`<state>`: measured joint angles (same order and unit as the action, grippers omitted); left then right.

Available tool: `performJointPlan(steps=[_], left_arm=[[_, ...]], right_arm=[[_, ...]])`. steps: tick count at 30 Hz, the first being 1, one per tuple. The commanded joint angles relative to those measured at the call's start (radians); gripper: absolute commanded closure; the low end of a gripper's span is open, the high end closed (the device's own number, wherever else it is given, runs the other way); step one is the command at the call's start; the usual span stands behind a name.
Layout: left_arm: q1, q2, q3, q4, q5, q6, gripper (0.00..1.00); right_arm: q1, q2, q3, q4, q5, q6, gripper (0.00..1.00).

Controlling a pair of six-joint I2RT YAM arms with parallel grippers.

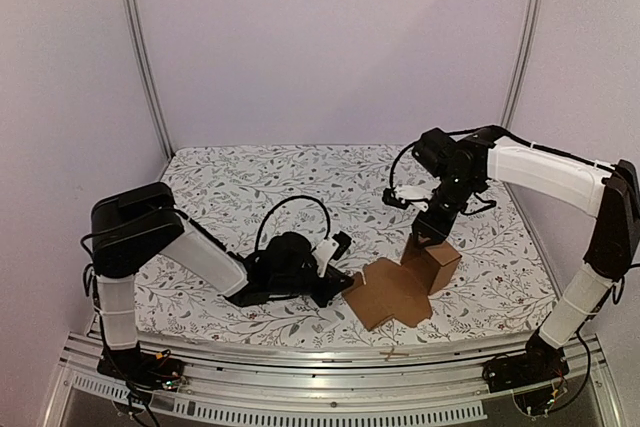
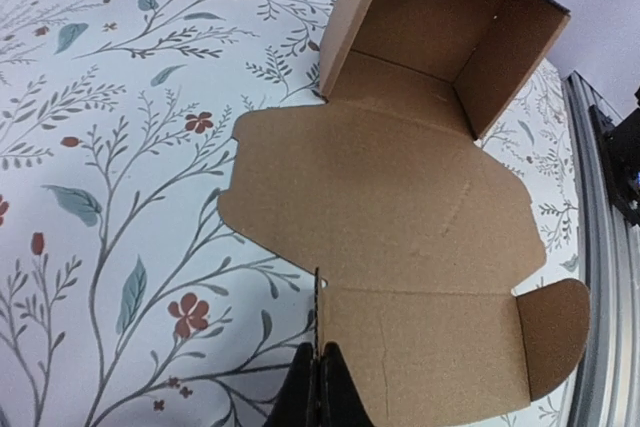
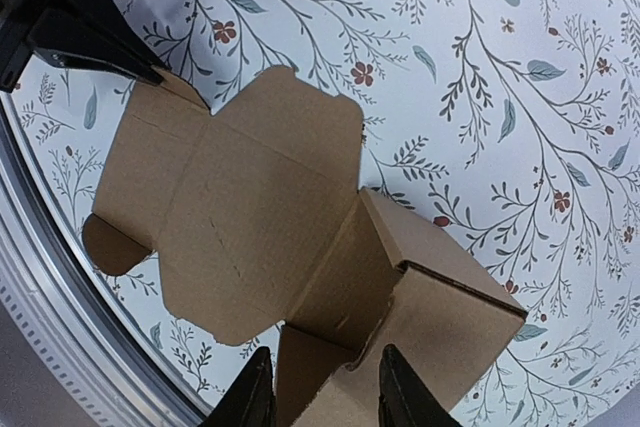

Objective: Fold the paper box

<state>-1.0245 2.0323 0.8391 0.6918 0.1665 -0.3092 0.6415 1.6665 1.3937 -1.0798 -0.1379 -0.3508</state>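
The box (image 1: pixel 405 282) lies half-formed on the desk (image 1: pixel 250 187) at 5 o'clock; right fingers (image 3: pixel 320 392), parted, straddle its raised wall to steady it; left fingers (image 2: pixel 318 387), pressed together, pin the flat flap's edge.

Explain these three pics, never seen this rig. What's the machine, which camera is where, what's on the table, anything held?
Two black-and-white robot arms stand at the near edge of a table under a flowered cloth. The wide picture comes from a camera above and behind them. The other two come from cameras on the wrists. The plain brown cardboard paper box lies partly folded: one end stands as a carton, the rest lies flat. The left gripper pinches the flat sheet's edge. The right gripper straddles a standing wall; whether it grips is unclear.
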Motion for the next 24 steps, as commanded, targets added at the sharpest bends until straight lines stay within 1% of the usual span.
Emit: performJointPlan(steps=[1,3,6,8,12,17,20,24], left_arm=[[-0.055,-0.091,-0.061,-0.017,-0.281,0.016,1.0],[-0.08,-0.124,-0.074,-0.067,-0.414,0.032,1.0],[-0.117,-0.159,-0.086,-0.146,-0.604,0.064,1.0],[-0.138,-0.168,-0.088,-0.189,-0.677,0.093,1.0],[-0.184,-0.138,-0.059,-0.281,-0.715,0.18,1.0],[-0.252,-0.059,0.029,-0.412,-0.781,0.242,1.0],[-0.289,-0.028,0.053,-0.441,-0.813,0.257,1.0],[-0.319,-0.013,0.06,-0.437,-0.829,0.276,1.0]], right_arm=[[0.04,-0.018,-0.019,0.049,0.082,-0.031,0.66],[0.082,-0.015,-0.03,0.076,0.121,-0.041,0.67],[0.114,-0.006,-0.03,0.095,0.107,-0.041,0.67],[0.13,0.016,-0.02,0.098,0.095,-0.04,0.67],[0.158,0.07,-0.001,0.106,0.084,-0.042,0.67],[0.2,0.14,0.018,0.131,0.096,-0.044,0.67],[0.215,0.187,0.024,0.148,0.097,-0.04,0.67],[0.219,0.246,0.045,0.152,0.097,-0.028,0.68]])
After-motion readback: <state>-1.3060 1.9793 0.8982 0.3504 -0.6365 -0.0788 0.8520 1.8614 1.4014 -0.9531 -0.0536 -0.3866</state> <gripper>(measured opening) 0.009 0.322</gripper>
